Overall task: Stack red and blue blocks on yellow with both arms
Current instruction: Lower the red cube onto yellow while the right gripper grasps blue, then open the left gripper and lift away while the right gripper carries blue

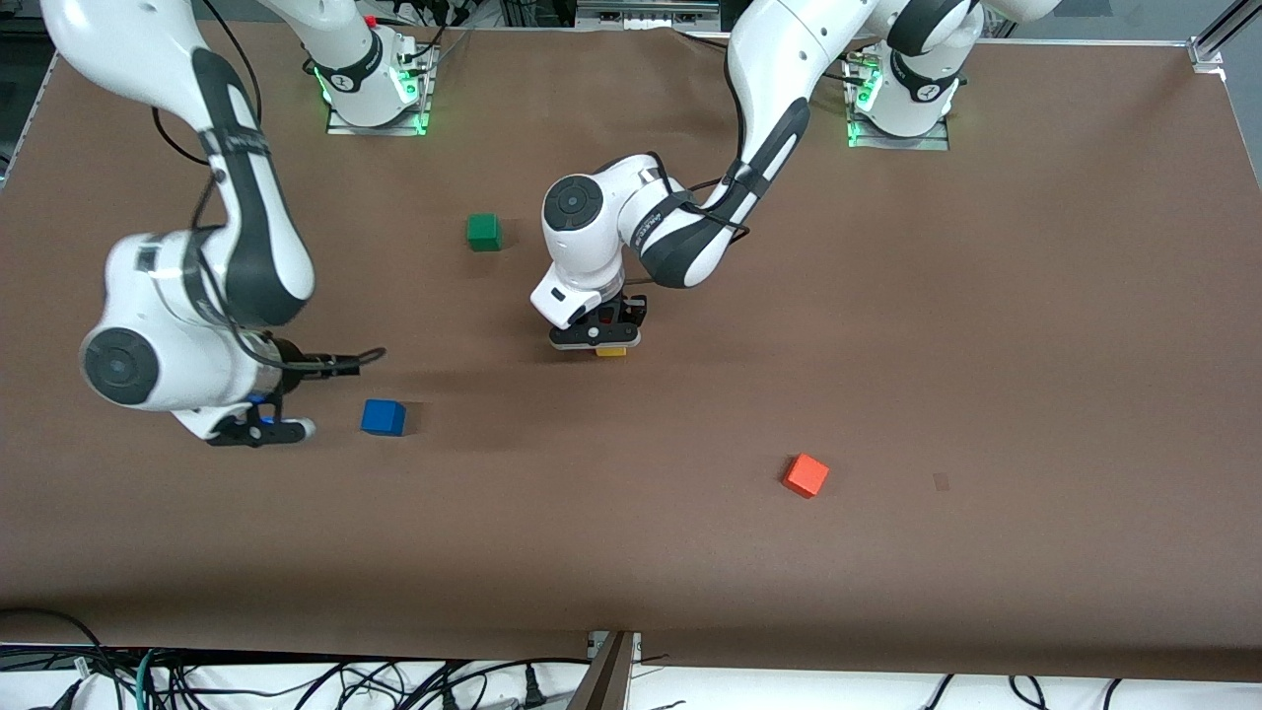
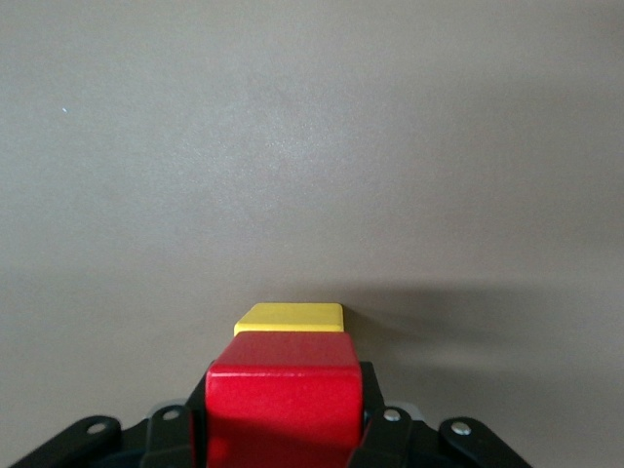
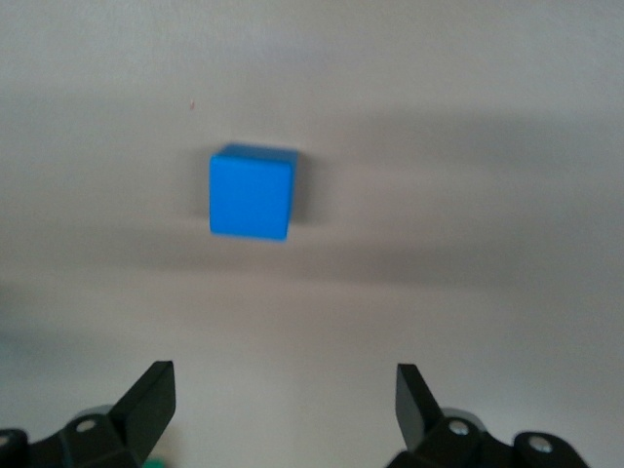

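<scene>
My left gripper is at mid-table, shut on the red block, which is hidden under the hand in the front view. The yellow cube lies directly beneath the red block, and only its edge peeks out below the gripper. Whether the two touch I cannot tell. The blue block sits on the table toward the right arm's end. My right gripper hangs high beside it, open and empty, and the blue block lies ahead of its spread fingertips.
A green cube lies nearer the robot bases, between the two arms. An orange cube sits nearer the front camera, toward the left arm's end. The brown table runs wide around them.
</scene>
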`<state>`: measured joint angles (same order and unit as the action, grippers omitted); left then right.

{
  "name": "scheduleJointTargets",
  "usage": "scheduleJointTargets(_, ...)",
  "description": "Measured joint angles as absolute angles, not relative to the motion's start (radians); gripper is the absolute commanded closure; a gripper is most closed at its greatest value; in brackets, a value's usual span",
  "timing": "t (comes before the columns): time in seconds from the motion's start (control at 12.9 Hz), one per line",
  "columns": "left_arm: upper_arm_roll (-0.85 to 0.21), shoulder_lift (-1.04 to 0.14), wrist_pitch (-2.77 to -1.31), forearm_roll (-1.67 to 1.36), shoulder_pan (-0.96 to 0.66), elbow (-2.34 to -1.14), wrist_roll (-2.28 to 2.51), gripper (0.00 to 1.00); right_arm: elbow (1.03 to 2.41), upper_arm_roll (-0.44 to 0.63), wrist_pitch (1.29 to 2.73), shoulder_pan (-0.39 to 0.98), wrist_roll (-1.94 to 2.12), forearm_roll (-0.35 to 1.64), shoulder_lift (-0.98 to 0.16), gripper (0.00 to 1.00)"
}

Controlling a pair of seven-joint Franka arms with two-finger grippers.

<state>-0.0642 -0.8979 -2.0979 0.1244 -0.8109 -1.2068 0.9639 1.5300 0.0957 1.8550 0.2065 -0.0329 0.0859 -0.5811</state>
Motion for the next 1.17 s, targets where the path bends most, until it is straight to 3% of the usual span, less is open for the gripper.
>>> scheduleJointTargets(0.31,-0.063,-0.898,-2.098,0.125,-0.81,-1.207,0.964,0.71,1.465,0.091,1.981,0.236,-0.034,0.088,-0.717,0.0)
scheduleJointTargets(0.7,-0.062,-0.898,-2.099,0.125,-0.81,-1.208,0.964,0.71,1.444,0.092,2.024,0.243,-0.041,0.099,-0.765,0.01)
scheduleJointTargets(0.78,-0.062,-0.898,-2.099,0.125,-0.81,-1.208,0.964,0.7,1.448,0.093,2.035,0.241,-0.041,0.103,-0.77,0.07)
scheduleJointTargets(0.85,-0.062,-0.898,-2.099,0.125,-0.81,-1.208,0.964,0.7,1.454,0.093,2.045,0.24,-0.041,0.106,-0.774,0.23)
scheduleJointTargets(1.01,-0.062,-0.898,-2.099,0.148,-0.81,-1.209,0.965,0.43,1.459,0.093,2.057,0.239,-0.041,0.11,-0.782,0.47)
scheduleJointTargets(1.17,-0.062,-0.897,-2.099,0.159,-0.81,-1.21,0.968,0.0,1.459,0.094,2.059,0.237,-0.041,0.122,-0.788,0.71)
